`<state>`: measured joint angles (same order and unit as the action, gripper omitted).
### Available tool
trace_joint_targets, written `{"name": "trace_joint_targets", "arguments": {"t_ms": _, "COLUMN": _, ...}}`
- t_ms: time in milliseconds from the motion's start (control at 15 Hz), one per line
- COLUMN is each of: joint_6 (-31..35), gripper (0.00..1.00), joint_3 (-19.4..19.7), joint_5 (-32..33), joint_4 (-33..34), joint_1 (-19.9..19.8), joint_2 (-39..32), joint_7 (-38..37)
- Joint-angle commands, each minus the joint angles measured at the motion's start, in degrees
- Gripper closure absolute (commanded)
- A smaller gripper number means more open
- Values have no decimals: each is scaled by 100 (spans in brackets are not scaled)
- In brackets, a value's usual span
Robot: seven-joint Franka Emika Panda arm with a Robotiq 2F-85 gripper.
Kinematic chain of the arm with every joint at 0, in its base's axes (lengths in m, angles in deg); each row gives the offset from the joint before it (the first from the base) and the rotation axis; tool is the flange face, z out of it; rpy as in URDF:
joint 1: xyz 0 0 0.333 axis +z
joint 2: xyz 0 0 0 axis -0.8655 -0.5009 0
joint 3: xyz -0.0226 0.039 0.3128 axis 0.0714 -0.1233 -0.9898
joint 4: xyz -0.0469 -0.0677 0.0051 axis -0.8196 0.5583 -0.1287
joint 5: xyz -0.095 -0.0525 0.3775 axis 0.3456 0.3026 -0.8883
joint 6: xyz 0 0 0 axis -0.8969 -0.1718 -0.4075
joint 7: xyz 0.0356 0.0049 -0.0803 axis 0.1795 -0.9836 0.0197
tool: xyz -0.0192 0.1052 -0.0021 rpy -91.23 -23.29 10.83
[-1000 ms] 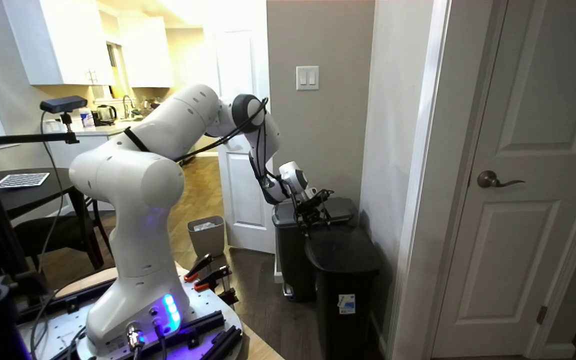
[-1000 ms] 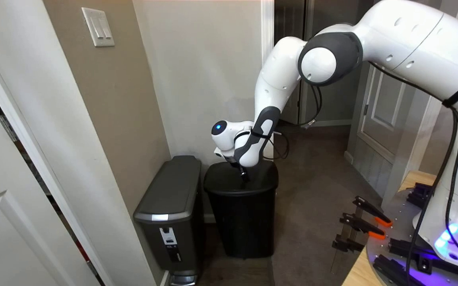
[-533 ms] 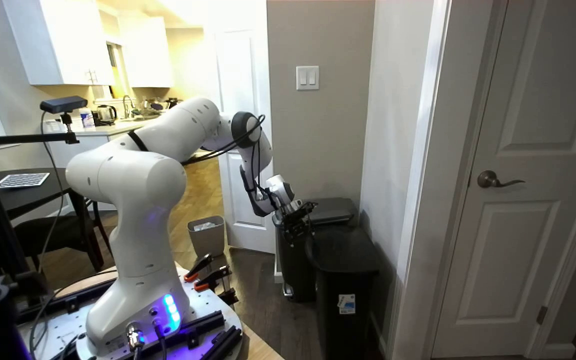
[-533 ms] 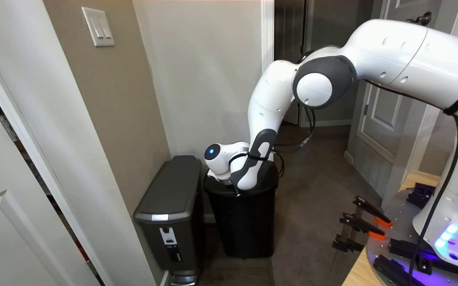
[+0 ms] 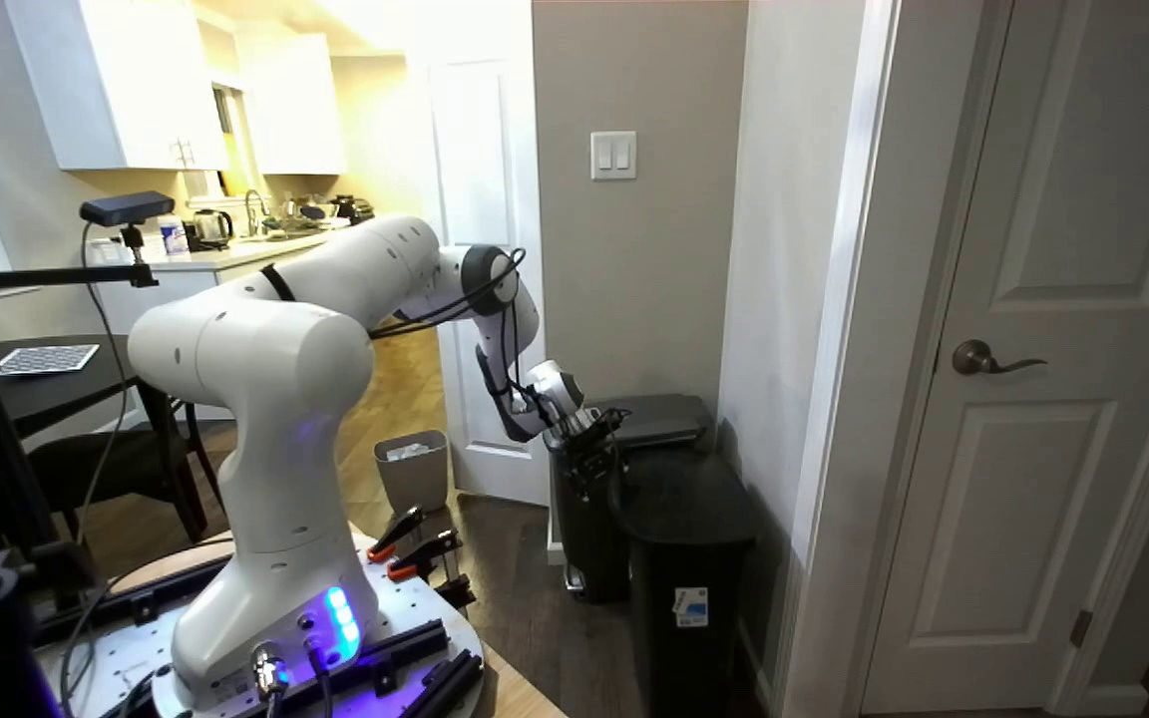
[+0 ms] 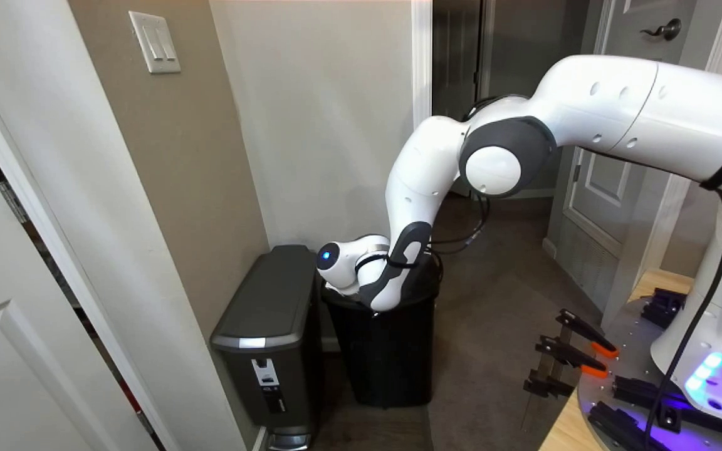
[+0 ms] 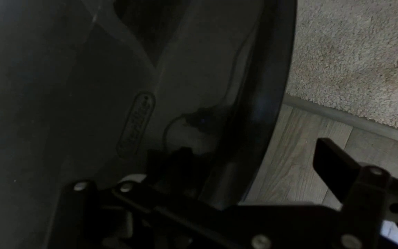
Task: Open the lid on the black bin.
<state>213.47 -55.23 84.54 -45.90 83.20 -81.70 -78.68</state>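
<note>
In an exterior view, the rectangular glossy-black lid (image 5: 689, 499) caps the tall black bin (image 5: 689, 658), the dark gripper (image 5: 600, 477) at its rim. In an exterior view, the white arm (image 6: 423, 166) overlaps the lid. In the wrist view, the jaws stand spread, the lid's edge between.

The black bin (image 5: 679, 663) is tall and roughly rectangular, its walls narrowing toward the base, with a small white-and-blue label (image 5: 691, 606) on the near side; it stands upright, right of centre and near in an exterior view, where its foot passes out of sight below. Across its top lies the lid (image 5: 686, 499), black, glossy and round-cornered, level and closed as far as can be seen. In the wrist view the lid fills the left, its surface faintly mirror-like, with a slender rounded outline (image 7: 136, 124) lettered Sterilite near its curved right-hand edge.
</note>
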Motion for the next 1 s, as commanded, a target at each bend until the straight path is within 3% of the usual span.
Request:
{"name": "trace_joint_targets", "arguments": {"t_ms": 0, "joint_6": -326, "gripper": 0, "joint_3": 231, "joint_5": 370, "joint_4": 347, "joint_1": 182, "joint_2": -306, "joint_7": -525}}
{"name": "trace_joint_targets", "arguments": {"t_ms": 267, "joint_6": -496, "gripper": 0, "joint_3": 554, "joint_5": 807, "joint_4": 461, "joint_1": 407, "joint_2": -421, "joint_7": -1419}}
{"name": "trace_joint_targets", "arguments": {"t_ms": 933, "joint_6": -516, "gripper": 0, "joint_3": 1598, "joint_5": 740, "joint_4": -258, "joint_1": 1266, "joint_2": -16, "joint_7": -2763}}
